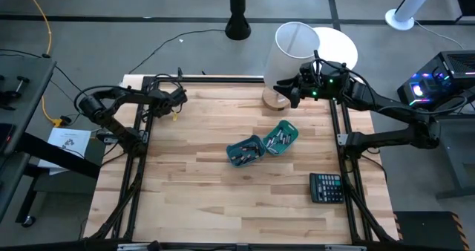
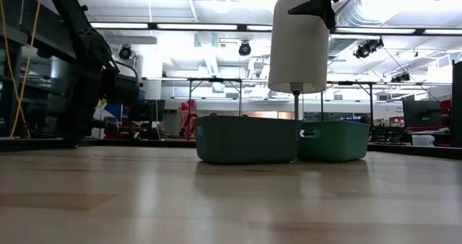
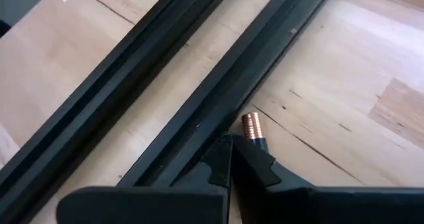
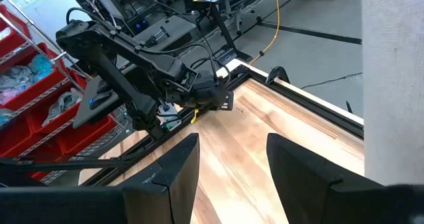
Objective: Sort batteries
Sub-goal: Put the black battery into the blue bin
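Two teal bins (image 1: pixel 245 151) (image 1: pixel 281 137) stand side by side mid-table, each holding several batteries (image 1: pixel 276 140); the low view shows them as bin (image 2: pixel 245 139) and bin (image 2: pixel 333 141). My left gripper (image 3: pixel 230 150) is shut and slants down at the table's far left (image 1: pixel 179 96), next to the black frame rail (image 3: pixel 218 91). A coppery battery (image 3: pixel 252 126) pokes out just past one fingertip. My right gripper (image 4: pixel 232 161) stands open and raised at the far right (image 1: pixel 286 88), holding nothing. My left gripper's shut fingertips (image 3: pixel 255 159) stand right at the battery's dark lower end (image 3: pixel 259 143), coming slanting down from above. The finger covers that end, so I cannot tell whether it touches the battery or whether the battery lies on the wood beyond it.
A tall white cylinder on a thin stem (image 1: pixel 297 52) (image 2: pixel 299 42) stands at the far edge, close to my right gripper. A black calculator (image 1: pixel 326 187) lies near the right front. Black frame rails (image 1: pixel 141 132) border the table's left and right sides.
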